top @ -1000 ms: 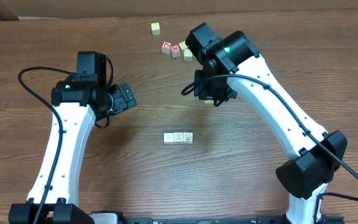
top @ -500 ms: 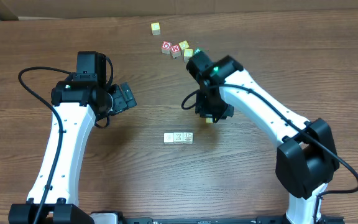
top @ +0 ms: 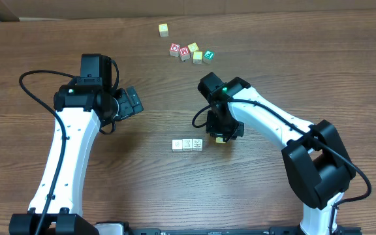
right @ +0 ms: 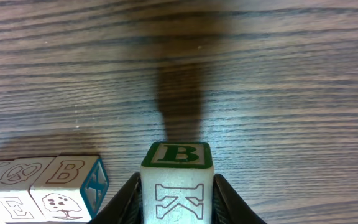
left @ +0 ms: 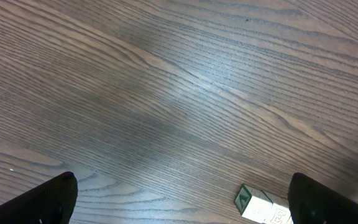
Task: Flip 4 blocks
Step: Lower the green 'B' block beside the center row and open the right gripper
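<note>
Right end effector [top: 219,132] moved nearer the 3-block row [top: 187,144], clenched on 4th block [right: 176,180], left end effector [top: 130,102] still open

- Overhead: looking straight down from high up, table [top: 344,78] filling the frame, arm bases at 6 o'clock, row of blocks [top: 187,145] near dead centre.
- Left wrist: close over bare wood grain, angled down, own fingertips [left: 42,202] at 7 and 5 o'clock, end of the block [left: 257,205] row peeking in at 5.
- Right wrist: nearest of all, looking down past the gripped block [right: 177,186] at 6 o'clock, same row at 8 o'clock, shared with overhead.
</note>
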You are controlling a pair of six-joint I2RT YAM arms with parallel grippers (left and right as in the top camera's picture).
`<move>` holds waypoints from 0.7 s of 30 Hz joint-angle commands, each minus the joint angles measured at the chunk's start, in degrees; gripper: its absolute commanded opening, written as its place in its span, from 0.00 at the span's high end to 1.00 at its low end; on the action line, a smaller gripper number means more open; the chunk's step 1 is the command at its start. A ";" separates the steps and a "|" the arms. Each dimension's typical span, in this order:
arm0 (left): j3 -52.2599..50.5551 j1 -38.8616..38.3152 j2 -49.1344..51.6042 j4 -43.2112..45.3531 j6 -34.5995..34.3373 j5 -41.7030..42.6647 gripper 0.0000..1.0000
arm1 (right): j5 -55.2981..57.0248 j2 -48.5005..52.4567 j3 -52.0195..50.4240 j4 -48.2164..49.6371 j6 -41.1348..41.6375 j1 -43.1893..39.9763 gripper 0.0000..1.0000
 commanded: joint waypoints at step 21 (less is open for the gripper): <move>0.61 0.24 -0.02 0.04 0.26 -0.13 0.00 | 3.08 -0.24 -0.35 0.09 0.70 0.02 0.33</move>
